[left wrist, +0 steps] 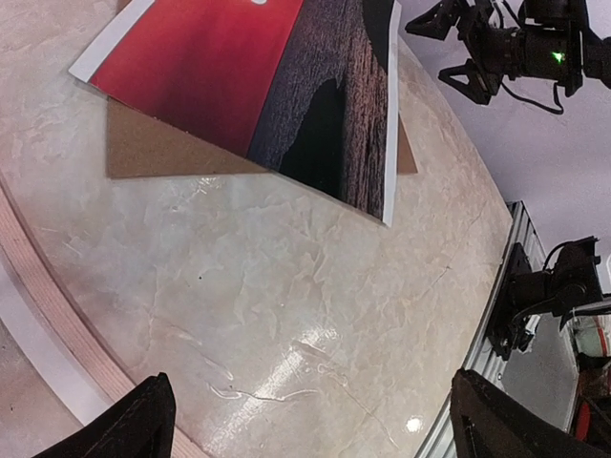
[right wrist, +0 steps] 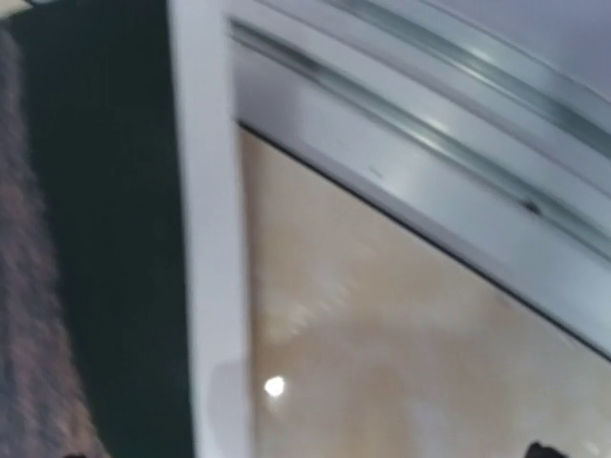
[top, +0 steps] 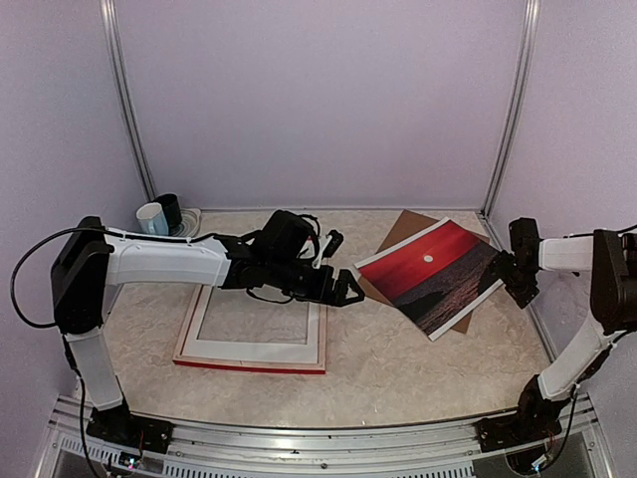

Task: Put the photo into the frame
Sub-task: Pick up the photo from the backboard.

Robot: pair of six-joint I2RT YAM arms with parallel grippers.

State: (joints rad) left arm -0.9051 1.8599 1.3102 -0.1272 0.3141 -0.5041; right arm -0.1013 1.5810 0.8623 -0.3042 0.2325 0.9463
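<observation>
robot lab test cell, plain lilac panels (top: 318, 100) on three sides, aluminium corner posts (top: 124, 110), marble-pattern bench (top: 398, 368), left arm (top: 159, 261) and right arm (top: 597, 269) bolted to extrusion rail (top: 318, 438) at bench near edge, cups (top: 152, 218) in far left corner

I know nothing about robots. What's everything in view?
Rectangular sunset photo print: one, red and dark, right side, on the board.
Flat cardboard backing board: one, brown, under the print.
Rectangular wooden picture frame: one, red and pale wood, left of centre.
Pale mug: one, whitish, far left corner.
Dark mug: one, black, beside the pale mug.
Left claw: one, black, open, between frame and print.
Right claw: one, black, open, at the print's right edge.
</observation>
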